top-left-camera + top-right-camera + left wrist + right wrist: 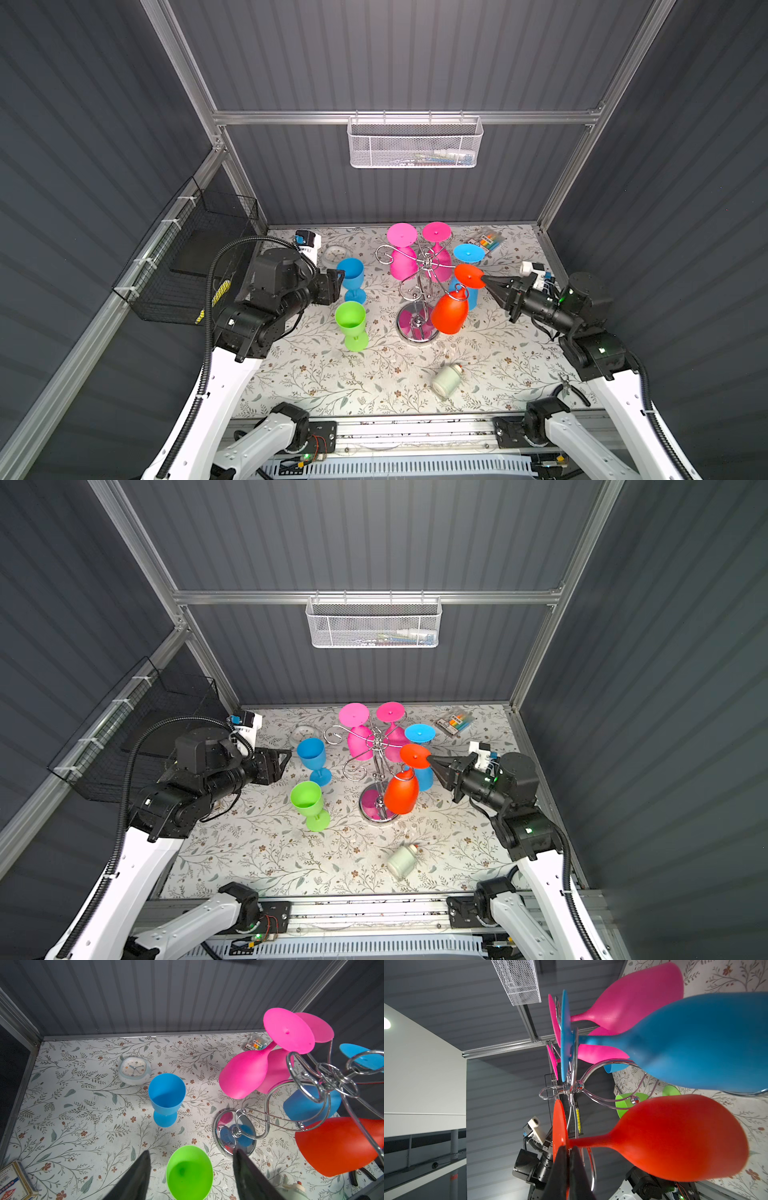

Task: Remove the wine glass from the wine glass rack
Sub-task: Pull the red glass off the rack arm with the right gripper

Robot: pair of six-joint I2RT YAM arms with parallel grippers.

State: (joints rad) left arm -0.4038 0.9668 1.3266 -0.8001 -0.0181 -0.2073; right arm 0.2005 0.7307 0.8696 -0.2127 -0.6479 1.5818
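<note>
R-tool (569,1149) on red glass (675,1138): L-wrist blind

White mesh basket (415,143): contents too small to identify. Hanging blue glass (471,298): bowl mostly hidden behind orange glass (449,313) in both top views. Left wrist view: green glass (190,1174) cut by frame edge, stem and foot unseen; orange glass and printed box (14,1183) also cropped. Right wrist view: right claw (569,1149) covers part of the orange foot's rim.
</note>
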